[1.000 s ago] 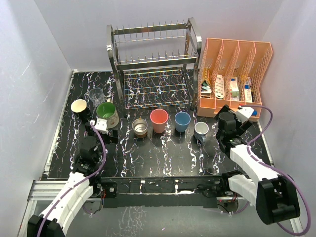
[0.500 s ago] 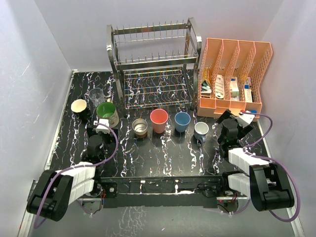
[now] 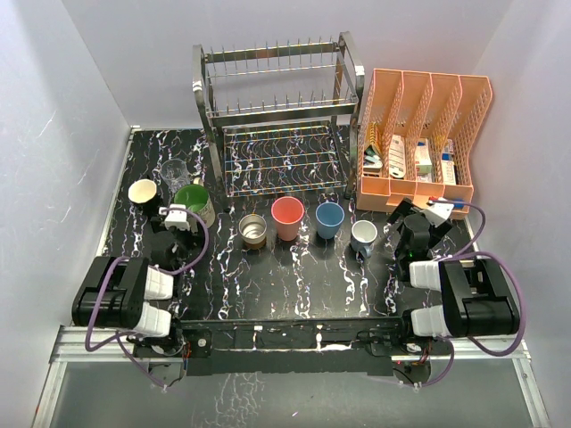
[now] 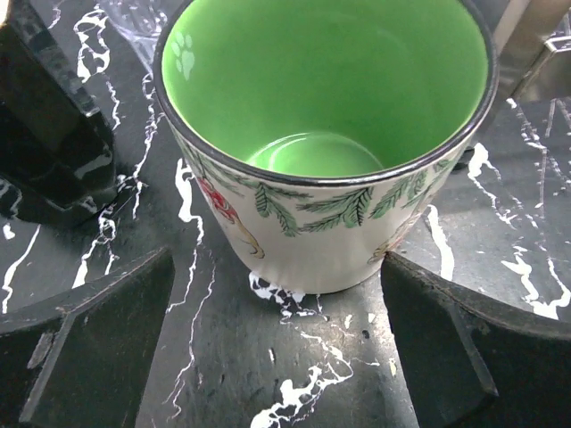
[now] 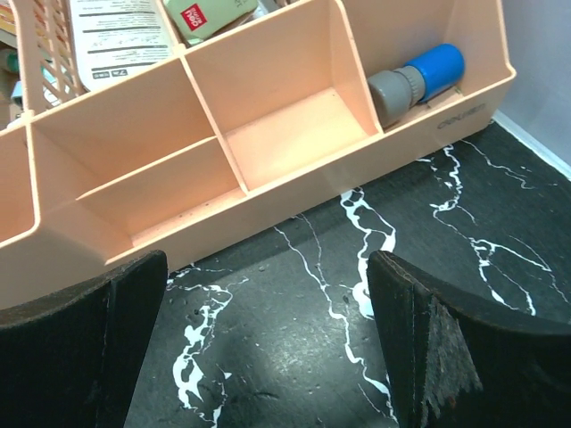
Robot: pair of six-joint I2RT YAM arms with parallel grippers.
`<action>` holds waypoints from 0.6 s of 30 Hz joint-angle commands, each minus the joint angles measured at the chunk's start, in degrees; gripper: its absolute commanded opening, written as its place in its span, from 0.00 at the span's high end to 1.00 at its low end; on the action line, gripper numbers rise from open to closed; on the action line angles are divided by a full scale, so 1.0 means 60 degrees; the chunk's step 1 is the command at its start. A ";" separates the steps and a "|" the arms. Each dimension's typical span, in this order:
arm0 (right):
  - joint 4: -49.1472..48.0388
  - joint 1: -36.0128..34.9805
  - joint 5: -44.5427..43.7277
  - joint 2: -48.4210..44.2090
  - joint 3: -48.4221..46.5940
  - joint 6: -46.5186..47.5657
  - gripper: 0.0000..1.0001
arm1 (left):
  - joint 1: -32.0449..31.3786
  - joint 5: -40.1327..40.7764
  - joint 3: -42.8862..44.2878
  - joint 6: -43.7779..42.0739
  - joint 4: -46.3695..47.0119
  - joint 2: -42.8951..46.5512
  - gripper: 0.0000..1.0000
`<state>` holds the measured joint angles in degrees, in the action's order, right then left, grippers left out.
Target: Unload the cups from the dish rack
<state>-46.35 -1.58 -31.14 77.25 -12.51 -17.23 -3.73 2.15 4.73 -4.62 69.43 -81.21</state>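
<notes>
Top external view: cups (image 3: 287,217) lined up on table (image 3: 294,276) before bare dish rack (image 3: 281,134) | left gripper (image 3: 181,220), right gripper (image 3: 419,218): jaws wide apart, empty | risk: left gripper hugs green mug (image 4: 330,152); a careless swing could topple it

The top view looks down from high behind the near edge, taking in the whole surface (image 3: 294,278) back to the dish rack (image 3: 277,116). The left wrist view sits low and close, facing the green-lined mug (image 4: 330,152). The right wrist view looks closely down at the orange organizer (image 5: 285,134). The top view shows both.
</notes>
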 commanded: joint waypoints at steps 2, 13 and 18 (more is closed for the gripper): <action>-0.1669 0.0061 0.0412 0.0393 0.0006 0.0263 0.02 | 0.0750 -0.1519 0.0165 0.0363 0.1722 -0.0694 0.03; -0.2753 0.0074 0.1248 0.0956 0.0172 0.0796 0.02 | 0.1099 -0.1763 -0.0154 0.0565 0.4209 -0.2635 0.03; -0.3544 0.0074 0.3220 0.1271 0.0315 0.1790 0.02 | 0.1181 -0.1664 -0.0177 0.0730 0.4420 -0.2754 0.03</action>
<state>-58.65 -1.37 -21.69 83.57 -11.44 -12.34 2.72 -7.35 4.08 -1.39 89.30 -98.06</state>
